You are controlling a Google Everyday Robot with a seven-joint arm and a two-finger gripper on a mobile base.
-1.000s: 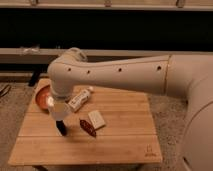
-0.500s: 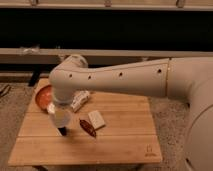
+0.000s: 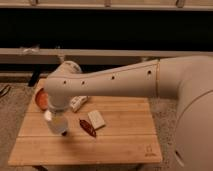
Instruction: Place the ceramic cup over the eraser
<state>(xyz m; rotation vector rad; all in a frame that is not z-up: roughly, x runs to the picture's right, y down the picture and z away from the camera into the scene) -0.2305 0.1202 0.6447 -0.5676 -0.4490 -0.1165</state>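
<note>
My gripper (image 3: pixel 56 118) is at the left end of the big white arm, over the left part of the wooden table (image 3: pixel 125 145). It is shut on the ceramic cup (image 3: pixel 56 125), a small white tapered cup that is held up above the table top. A small dark bit of the black eraser (image 3: pixel 64 133) shows at the cup's lower right edge; the rest of it is hidden by the cup.
An orange bowl (image 3: pixel 41 99) sits at the table's far left, partly behind the arm. A white tube-shaped bottle (image 3: pixel 77 103) lies behind the cup. A dark red oblong thing (image 3: pixel 87 128) and a pale rectangular block (image 3: pixel 96 119) lie just right of the cup.
The gripper has come down with the cup toward the table. The black bar that showed below it is now almost wholly covered.
</note>
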